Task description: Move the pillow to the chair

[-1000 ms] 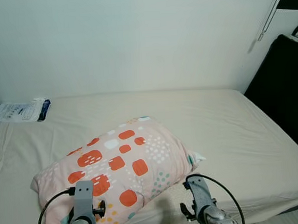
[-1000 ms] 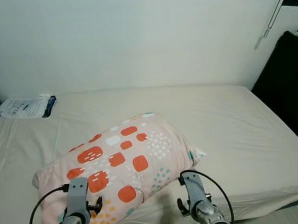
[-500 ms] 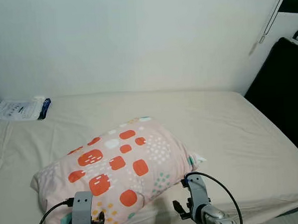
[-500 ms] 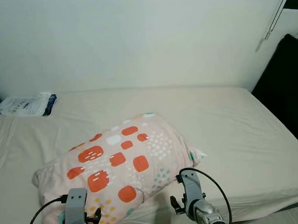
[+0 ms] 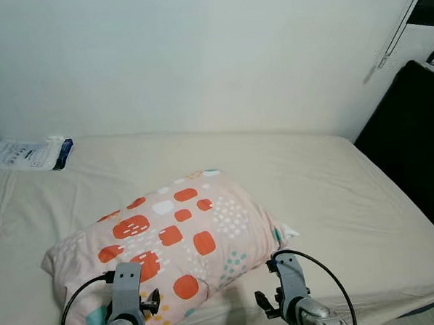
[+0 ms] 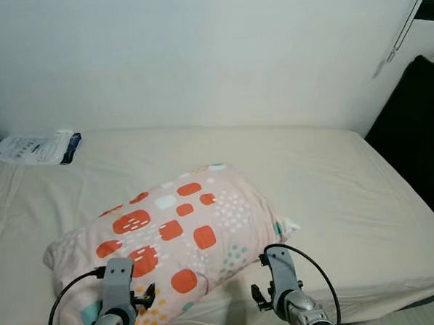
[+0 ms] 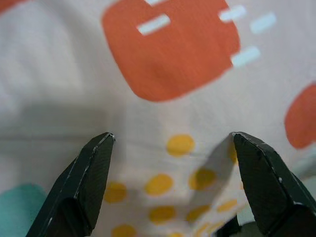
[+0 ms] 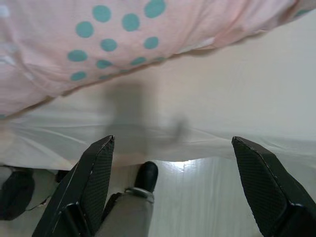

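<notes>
The pillow [image 5: 174, 241], pink with orange patches and small teal and yellow dots, lies on the near left part of the bed [image 5: 327, 178]. My left arm [image 5: 126, 302] comes up in front of the pillow's near corner. In the left wrist view my left gripper [image 7: 172, 135] is open, close over the pillow's patterned cover [image 7: 173, 59], one finger on each side. My right arm [image 5: 291, 293] is just right of the pillow's near edge. My right gripper [image 8: 172, 139] is open over the bed's front edge, with the pillow's teal-dotted side [image 8: 113, 29] just beyond it.
A white packet [image 5: 27, 153] lies at the bed's far left corner by the plain wall. A tall black object [image 5: 412, 138] stands against the bed's right side. In the right wrist view, pale floor [image 8: 207, 197] lies below the mattress edge.
The camera has shifted slightly. The left arm sank a little at the bottom of the view, then rose again. The pillow has not moved.
</notes>
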You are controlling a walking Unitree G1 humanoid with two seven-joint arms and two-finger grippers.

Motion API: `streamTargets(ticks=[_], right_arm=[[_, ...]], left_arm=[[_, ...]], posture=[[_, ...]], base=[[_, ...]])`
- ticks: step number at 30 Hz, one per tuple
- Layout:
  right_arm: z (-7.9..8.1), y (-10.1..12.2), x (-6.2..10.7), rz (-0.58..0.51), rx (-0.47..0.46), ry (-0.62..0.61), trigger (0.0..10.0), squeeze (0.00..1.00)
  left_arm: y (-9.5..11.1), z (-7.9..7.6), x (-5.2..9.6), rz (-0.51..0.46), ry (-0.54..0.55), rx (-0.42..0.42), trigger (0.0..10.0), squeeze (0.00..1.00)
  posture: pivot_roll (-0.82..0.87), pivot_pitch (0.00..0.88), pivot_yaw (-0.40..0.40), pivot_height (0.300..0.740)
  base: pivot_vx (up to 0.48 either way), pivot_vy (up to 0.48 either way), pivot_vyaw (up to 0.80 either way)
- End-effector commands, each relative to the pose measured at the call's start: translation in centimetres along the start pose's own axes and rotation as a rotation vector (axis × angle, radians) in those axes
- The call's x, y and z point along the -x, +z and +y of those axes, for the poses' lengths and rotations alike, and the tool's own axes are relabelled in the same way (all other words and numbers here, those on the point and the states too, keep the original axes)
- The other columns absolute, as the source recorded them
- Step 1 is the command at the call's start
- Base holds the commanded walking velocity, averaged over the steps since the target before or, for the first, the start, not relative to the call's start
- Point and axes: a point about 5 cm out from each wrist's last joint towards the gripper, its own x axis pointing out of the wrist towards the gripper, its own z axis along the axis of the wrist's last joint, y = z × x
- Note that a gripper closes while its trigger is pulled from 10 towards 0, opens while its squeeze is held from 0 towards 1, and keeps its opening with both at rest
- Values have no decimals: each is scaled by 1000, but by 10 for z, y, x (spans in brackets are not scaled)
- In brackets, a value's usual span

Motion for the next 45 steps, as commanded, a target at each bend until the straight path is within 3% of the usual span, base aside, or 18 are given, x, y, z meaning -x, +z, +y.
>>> streamTargets(ticks=[1,6,8,12,17,25,31,33,35,37,39,45], right_arm=[[-2,2,1,-29,-28,-6,10000,0],[-2,2,0,-20,-13,-8,10000,0],[2,8,0,-93,-48,37,10000,0],[1,11,1,-117,-4,17,10000,0],[5,-1,0,-26,-65,26,10000,0],[12,-10,0,15,-29,65,10000,0],[11,-20,1,73,96,51,10000,0],[11,-20,1,73,96,51,10000,0],[9,-28,3,117,213,52,10000,0],[7,-29,4,116,247,22,10000,0],[3,-29,5,102,261,-33,10000,0],[4,-31,6,104,265,7,10000,0]], left_arm=[[-9,-9,2,43,-45,-19,10000,0],[-12,-5,2,70,-14,-13,10000,0],[-9,-3,2,49,1,-19,10000,0],[-6,-1,2,29,16,-25,10000,0],[-5,1,2,12,35,-28,10000,0],[-13,0,4,64,14,8,10000,0],[-30,8,11,146,20,-18,10000,0],[-30,8,11,146,20,-18,10000,0],[-34,10,13,167,28,-34,10000,0],[-37,10,15,176,22,-50,10000,0],[-41,8,16,183,12,-70,10000,0],[-39,2,16,161,-10,-69,10000,0]], posture=[[83,0,-137,740],[78,0,-140,740],[80,0,-141,740],[85,0,-145,740],[109,0,-150,740],[105,0,-149,740],[112,0,-146,740],[112,0,-146,740],[97,0,-122,740],[107,0,-130,740],[110,0,-136,740],[108,0,-141,740]], base=[[0,0,0],[0,0,0],[0,0,0],[0,0,0],[0,0,0],[0,0,0],[0,0,0],[0,0,0],[0,0,0],[0,0,0],[0,0,0],[0,0,0]])
